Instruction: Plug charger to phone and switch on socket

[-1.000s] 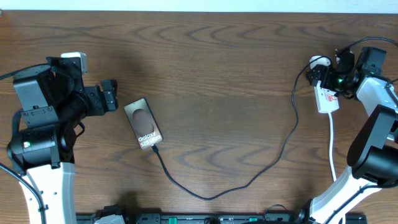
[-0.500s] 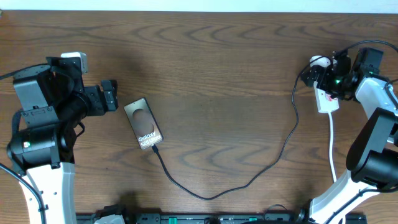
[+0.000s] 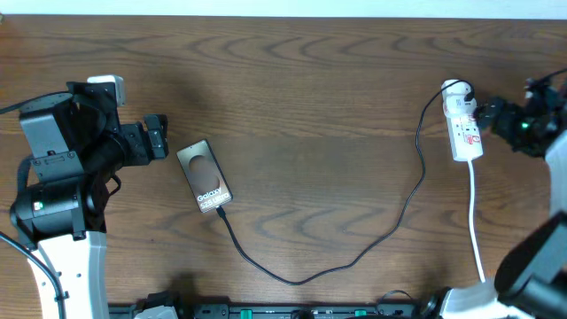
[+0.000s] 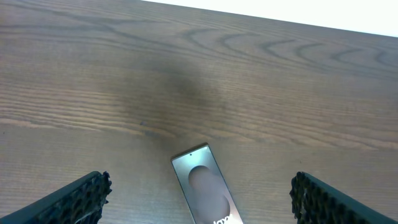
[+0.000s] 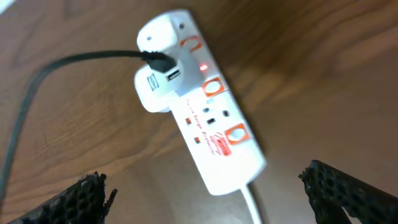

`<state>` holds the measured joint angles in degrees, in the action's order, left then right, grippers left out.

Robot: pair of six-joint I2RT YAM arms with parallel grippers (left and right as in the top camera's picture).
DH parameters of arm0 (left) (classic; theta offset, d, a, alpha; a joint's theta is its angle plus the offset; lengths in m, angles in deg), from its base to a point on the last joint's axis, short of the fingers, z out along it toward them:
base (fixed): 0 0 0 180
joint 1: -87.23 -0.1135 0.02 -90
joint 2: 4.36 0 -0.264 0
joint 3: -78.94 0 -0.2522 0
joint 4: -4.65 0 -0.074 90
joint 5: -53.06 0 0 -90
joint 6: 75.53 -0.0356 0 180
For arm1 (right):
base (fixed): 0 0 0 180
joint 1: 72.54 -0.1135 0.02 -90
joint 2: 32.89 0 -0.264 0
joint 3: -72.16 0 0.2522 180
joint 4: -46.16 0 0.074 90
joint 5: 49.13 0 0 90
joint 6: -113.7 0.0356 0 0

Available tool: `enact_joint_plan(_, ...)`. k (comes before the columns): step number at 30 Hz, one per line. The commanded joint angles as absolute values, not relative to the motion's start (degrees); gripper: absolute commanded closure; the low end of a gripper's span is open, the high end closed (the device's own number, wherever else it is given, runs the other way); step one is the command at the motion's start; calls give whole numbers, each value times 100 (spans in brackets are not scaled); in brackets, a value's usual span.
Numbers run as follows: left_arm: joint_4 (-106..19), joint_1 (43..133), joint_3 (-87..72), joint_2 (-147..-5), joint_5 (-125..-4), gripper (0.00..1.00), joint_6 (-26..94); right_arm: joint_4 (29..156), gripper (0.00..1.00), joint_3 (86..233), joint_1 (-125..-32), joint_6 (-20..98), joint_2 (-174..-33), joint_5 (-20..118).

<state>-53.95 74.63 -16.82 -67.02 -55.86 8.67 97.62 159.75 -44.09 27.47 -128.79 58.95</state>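
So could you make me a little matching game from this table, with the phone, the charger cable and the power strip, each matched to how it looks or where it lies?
Things:
1. phone
2. charger cable
3. power strip

Descriptions:
A. white with red markings, a small red light glowing
B. black and thin, sagging in a long loop
C. silver and flat, just in front of the open left gripper

Pairs: 1-C, 2-B, 3-A
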Motion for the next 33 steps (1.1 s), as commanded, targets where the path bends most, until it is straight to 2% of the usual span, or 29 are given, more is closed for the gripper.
enact_joint_plan(1, -5410, 7441, -1691, -6721, -5549, 5, 917, 9972, 1, 15986, -4363, 2800, -12354, 5528)
enact_joint_plan(7, -5410, 7441, -1691, -6721, -5549, 5, 915, 10151, 1, 15986, -4365, 2793, -11911, 5533)
enact_joint_plan(33, -5410, 7529, -1691, -6724, -5529, 5, 915, 10155, 1, 15979, -4365, 2793, -11915, 5533)
